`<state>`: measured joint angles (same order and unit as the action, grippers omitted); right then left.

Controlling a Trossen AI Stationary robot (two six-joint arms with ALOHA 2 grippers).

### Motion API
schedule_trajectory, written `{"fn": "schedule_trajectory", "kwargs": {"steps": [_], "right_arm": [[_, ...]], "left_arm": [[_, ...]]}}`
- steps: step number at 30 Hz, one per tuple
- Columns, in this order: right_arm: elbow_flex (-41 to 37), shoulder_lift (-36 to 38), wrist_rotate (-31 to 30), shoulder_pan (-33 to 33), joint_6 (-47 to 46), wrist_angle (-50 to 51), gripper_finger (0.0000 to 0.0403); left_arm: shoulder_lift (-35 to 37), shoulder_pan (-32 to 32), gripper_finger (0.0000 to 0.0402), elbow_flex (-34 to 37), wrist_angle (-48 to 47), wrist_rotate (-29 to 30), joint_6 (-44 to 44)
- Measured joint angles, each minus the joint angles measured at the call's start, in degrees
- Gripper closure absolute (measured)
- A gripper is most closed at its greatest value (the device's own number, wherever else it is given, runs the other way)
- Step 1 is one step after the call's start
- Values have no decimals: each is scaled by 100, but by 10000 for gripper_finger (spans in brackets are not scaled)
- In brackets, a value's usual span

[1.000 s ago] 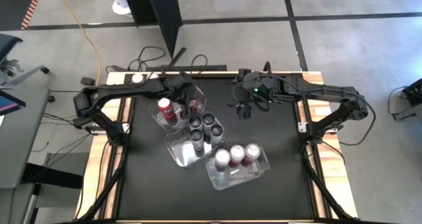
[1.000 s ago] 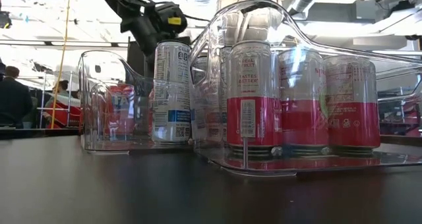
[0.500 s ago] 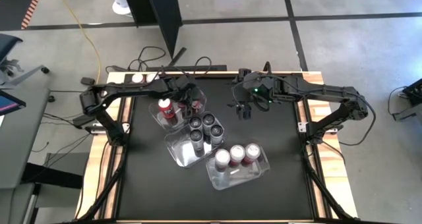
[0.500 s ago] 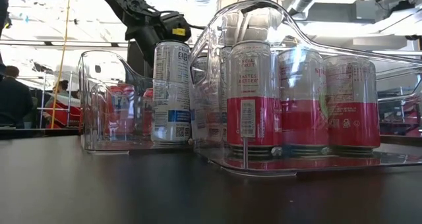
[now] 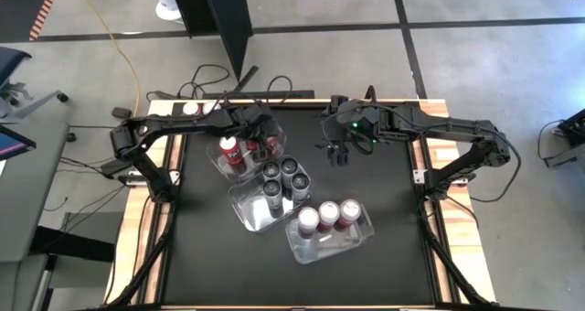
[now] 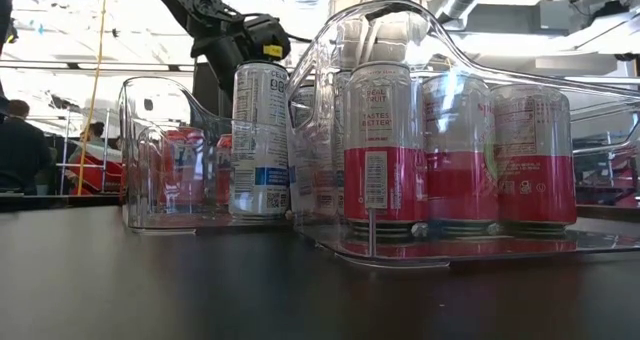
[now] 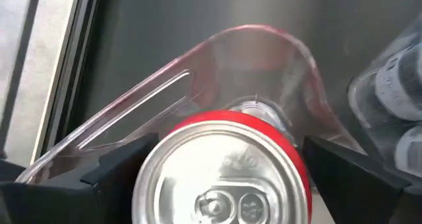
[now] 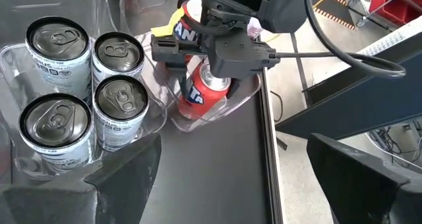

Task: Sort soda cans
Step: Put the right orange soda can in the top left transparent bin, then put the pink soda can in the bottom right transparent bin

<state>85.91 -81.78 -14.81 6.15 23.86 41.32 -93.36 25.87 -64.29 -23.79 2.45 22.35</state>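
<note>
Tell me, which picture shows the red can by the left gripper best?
The left wrist view: the red can fills it, top clear. The right wrist view shows its side under the left gripper; the high view, tiny; the low view, blurred behind plastic.

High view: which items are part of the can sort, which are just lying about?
In the job:
- red cans, left tool over them
- dark cans
- white and red cans
- three clear tubs holding them

Lying about:
- cables behind the table
- right tool, waiting off the tubs
</note>
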Motion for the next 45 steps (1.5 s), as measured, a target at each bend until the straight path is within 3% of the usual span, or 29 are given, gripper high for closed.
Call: {"fn": "schedule_trajectory", "kwargs": {"steps": [11, 18, 24, 27, 29, 32, 36, 45], "right_arm": [[0, 0, 0, 0, 0, 4, 6], [0, 0, 0, 0, 5, 23, 6], [0, 0, 0, 0, 22, 28, 6], [0, 0, 0, 0, 23, 36, 6], [0, 0, -1, 0, 41, 37, 6], [0, 0, 0, 0, 61, 37, 6], [0, 0, 0, 0, 65, 35, 6], [0, 0, 146, 0, 157, 26, 6]], "left_arm": [[323, -74, 41, -388, -386, 103, 20], [881, -74, 40, -424, -670, 256, 86], [1647, 67, 42, -424, -743, 1556, -7], [1936, 351, 44, -430, -936, 2306, -230], [2035, 667, 44, -430, -1158, 2490, -484], [2065, 1284, 45, -430, -1453, 2438, -883], [1902, 2102, 41, -428, -2045, 1828, -895], [1650, 2487, 36, -426, -2787, 1572, 1052]]}}
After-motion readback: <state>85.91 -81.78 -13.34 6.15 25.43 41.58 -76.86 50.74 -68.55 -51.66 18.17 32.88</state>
